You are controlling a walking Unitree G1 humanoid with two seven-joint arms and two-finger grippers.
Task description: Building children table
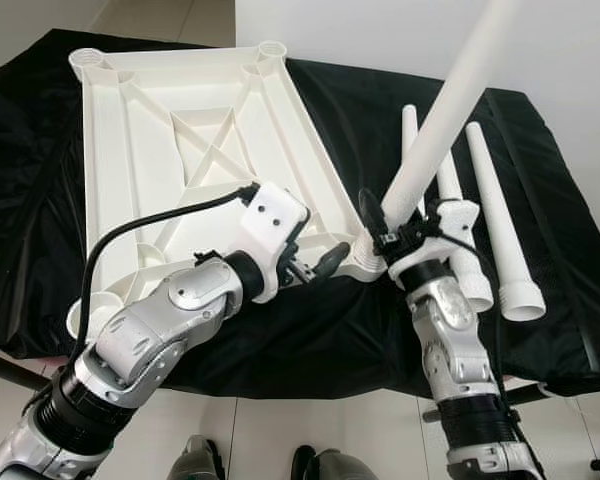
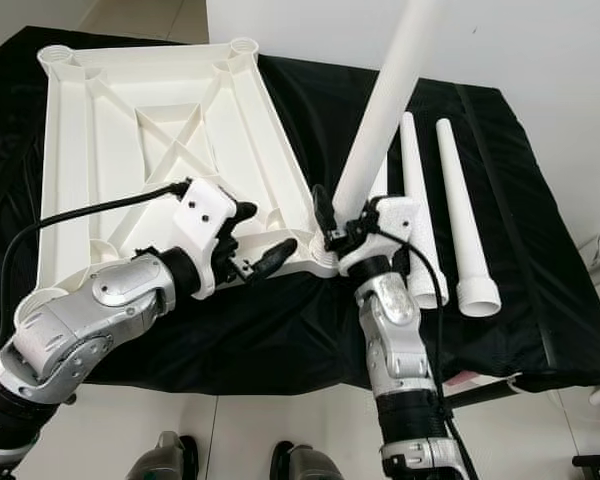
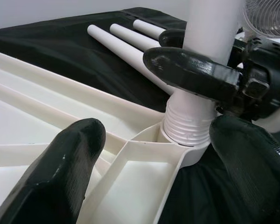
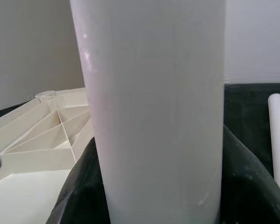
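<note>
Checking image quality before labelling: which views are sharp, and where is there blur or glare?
Left eye view: evenly lit and sharp, with sheen on the black cloth. Left wrist view: the near fingers are soft, the threaded leg crisp. Right wrist view: the leg is very close and slightly soft.

Looks like I'm in someone's home, prob a spare room. Plain white wall (image 1: pixel 380 40) behind, pale tiled floor (image 1: pixel 180 18), low table w/ black cloth (image 1: pixel 540 180) over it, and a fan (image 3: pixel 268 16) off past the right edge.

black cloth (image 1: pixel 360 110), white wall (image 1: pixel 540 40), fan (image 3: pixel 266 16)
</note>
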